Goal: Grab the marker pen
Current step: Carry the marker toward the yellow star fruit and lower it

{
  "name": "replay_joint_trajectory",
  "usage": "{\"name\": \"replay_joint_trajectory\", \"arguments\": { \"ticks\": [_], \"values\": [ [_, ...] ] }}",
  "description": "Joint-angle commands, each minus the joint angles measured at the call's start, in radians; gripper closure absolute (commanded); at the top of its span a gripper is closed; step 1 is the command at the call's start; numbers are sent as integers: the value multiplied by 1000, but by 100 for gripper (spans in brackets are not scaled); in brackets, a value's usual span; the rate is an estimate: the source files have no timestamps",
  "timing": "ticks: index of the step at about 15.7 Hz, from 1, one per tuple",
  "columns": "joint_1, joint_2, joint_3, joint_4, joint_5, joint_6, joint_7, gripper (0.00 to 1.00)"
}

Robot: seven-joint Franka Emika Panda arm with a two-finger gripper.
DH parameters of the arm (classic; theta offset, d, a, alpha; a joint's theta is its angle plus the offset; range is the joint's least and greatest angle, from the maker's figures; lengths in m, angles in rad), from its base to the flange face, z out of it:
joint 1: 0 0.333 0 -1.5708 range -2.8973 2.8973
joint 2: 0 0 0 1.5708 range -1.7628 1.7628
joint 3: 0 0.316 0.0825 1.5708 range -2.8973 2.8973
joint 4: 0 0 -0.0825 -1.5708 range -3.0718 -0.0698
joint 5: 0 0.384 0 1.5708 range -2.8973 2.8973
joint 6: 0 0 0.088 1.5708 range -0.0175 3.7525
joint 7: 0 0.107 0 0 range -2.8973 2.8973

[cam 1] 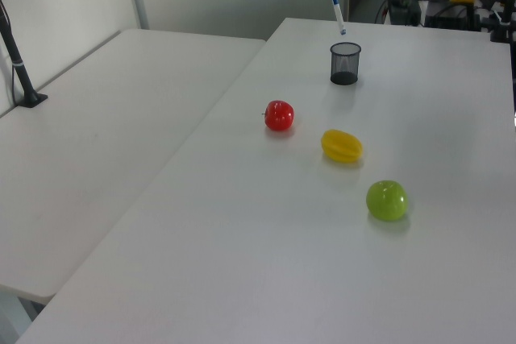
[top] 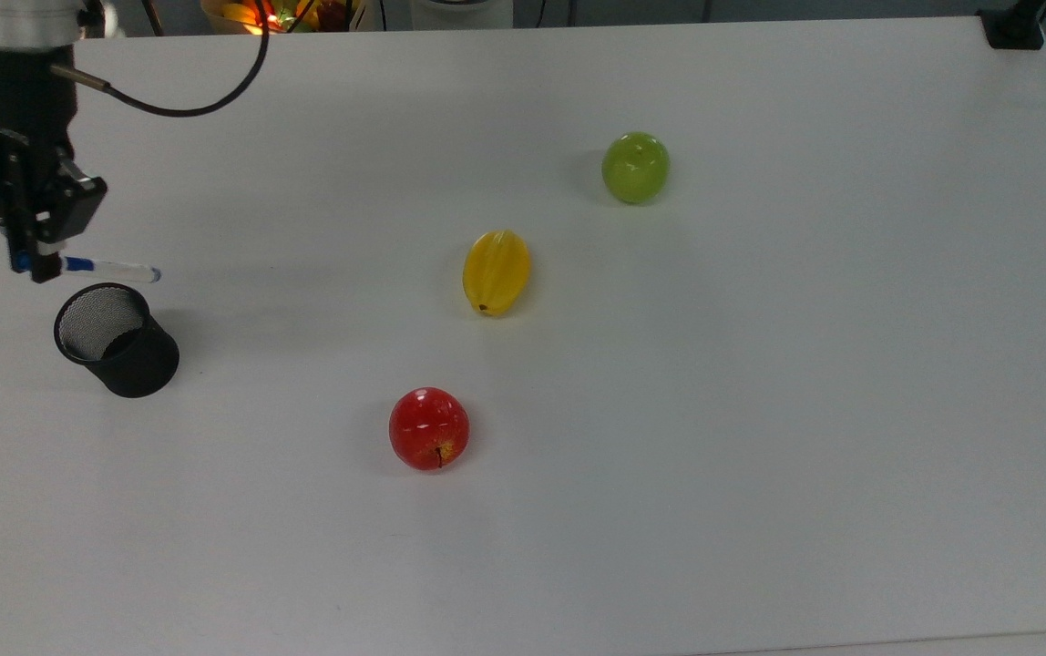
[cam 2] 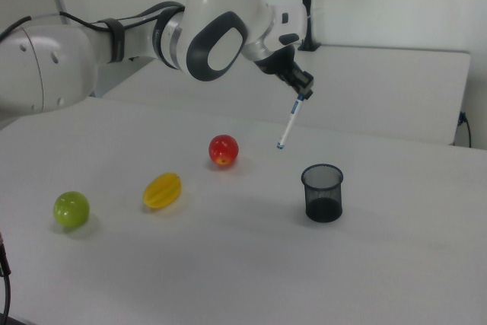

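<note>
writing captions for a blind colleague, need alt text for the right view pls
A white robot arm's hand holds a marker pen by its blue cap end, hanging in the air clear of a black mesh cup on a white table. A red apple, yellow fruit and green apple sit toward the right view's left.

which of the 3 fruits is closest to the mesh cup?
The red apple. In the top view it lies nearest the mesh cup; the yellow fruit is farther and the green apple farthest.
</note>
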Motion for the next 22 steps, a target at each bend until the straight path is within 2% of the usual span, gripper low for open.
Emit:
{"name": "replay_joint_trajectory", "arguments": {
  "ticks": [1, 6, 11, 15, 19, 21, 22],
  "values": [
    [106, -72, -42, -99, 20, -146, -35, 89],
    [192, -49, -42, -138, 19, -370, -138, 89],
    [226, -17, -22, -236, 0, -386, -227, 88],
    [238, 42, -14, -250, -35, -386, -250, 85],
    [238, 62, 1, -257, -53, -383, -258, 82],
    [238, 71, 3, -259, -58, -377, -256, 79],
    [238, 75, 4, -257, -58, -375, -253, 73]
  ]
}}
